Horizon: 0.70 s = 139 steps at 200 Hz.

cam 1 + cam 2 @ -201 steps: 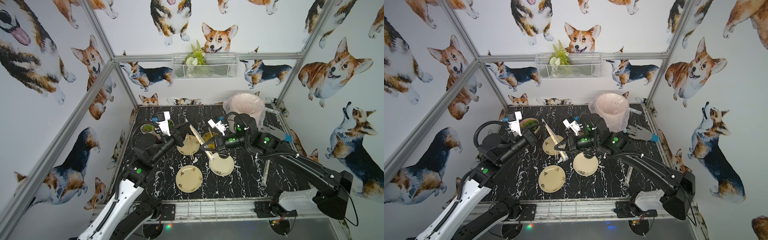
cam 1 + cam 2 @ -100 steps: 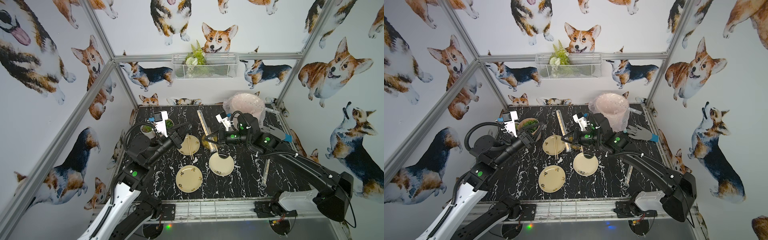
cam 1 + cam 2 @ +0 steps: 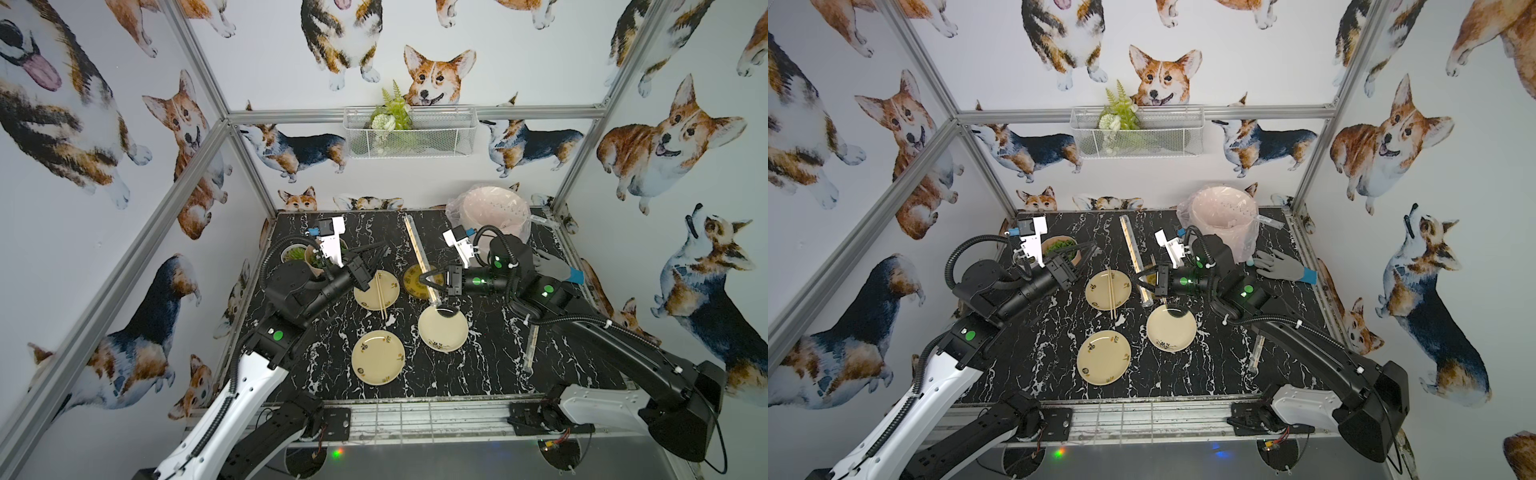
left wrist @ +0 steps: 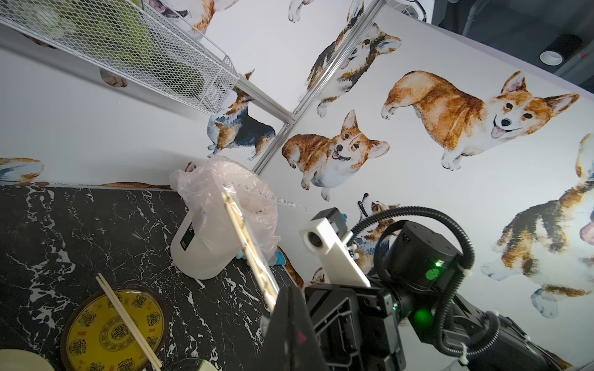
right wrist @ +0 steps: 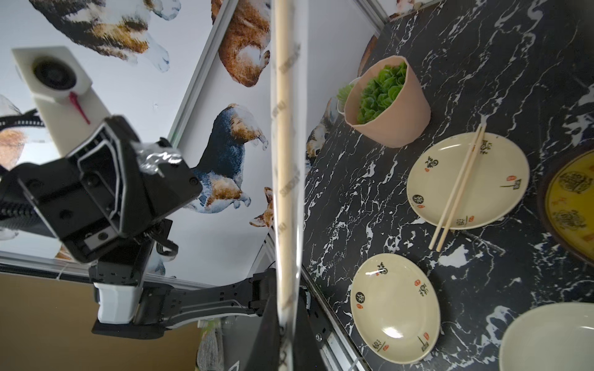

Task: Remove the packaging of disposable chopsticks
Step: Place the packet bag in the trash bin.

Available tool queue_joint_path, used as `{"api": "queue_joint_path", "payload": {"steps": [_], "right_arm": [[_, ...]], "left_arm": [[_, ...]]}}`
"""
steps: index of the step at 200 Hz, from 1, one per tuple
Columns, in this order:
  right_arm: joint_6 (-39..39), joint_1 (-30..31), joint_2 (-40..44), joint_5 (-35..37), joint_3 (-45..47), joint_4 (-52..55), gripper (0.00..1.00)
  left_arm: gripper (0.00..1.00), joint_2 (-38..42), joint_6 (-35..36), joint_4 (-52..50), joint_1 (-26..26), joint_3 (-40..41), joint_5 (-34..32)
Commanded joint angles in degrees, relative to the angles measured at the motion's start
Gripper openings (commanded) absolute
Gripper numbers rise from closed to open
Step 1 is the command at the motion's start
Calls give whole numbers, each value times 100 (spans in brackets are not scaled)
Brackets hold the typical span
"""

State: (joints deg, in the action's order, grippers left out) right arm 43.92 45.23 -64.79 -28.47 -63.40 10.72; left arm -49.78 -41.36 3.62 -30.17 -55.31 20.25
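Clear plastic sleeve (image 3: pixel 419 251), white print along it, with a pair of pale wooden sticks inside, is pinched near its lower end by the right tool (image 3: pixel 430 281), whose jaws are closed on it. The sleeve is held off the surface (image 3: pixel 332 374) and tilted. Its free end points toward the back wall and its lower end is near the far edge of a cream plate (image 3: pixel 442 332). In the right wrist view the sleeve (image 5: pixel 286 128) runs the length of the frame, and the sticks show through it.

Left tool (image 3: pixel 383 250): fingers together, raised above the surface near the plant pots (image 3: pixel 299 254), apart from the held sleeve. In the right wrist view a crumpled film scrap (image 5: pixel 157 159) sits at its tips and looks pinched there.

Other items:
- Bare chopsticks (image 3: pixel 380 296), unwrapped, lie across a second cream plate (image 3: pixel 365 286), one end overhanging its near rim.
- Another bare pair (image 4: pixel 127 319) rests on the yellow-patterned dark plate (image 4: pixel 96 337).
- A third cream plate (image 3: pixel 377 358) is at the front.
- A second sleeved pair (image 3: pixel 532 349) lies flat on the surface under the right arm, well apart from both tools.
- A pink bin (image 3: pixel 496 208) with a clear liner stands at the back right, with a grey glove (image 3: pixel 550 270) beside it.
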Motion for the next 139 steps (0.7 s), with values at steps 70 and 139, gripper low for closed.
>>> {"api": "queue_joint_path", "payload": {"steps": [70, 139], "right_arm": [[-1472, -269, 2186, 3719, -457, 2638, 0], [-1367, -278, 2719, 3897, -381, 3110, 0]], "left_arm": [[6, -4372, 887, -550, -715, -3936, 10], [61, -8603, 2058, -3732, -1181, -9615, -545]]}}
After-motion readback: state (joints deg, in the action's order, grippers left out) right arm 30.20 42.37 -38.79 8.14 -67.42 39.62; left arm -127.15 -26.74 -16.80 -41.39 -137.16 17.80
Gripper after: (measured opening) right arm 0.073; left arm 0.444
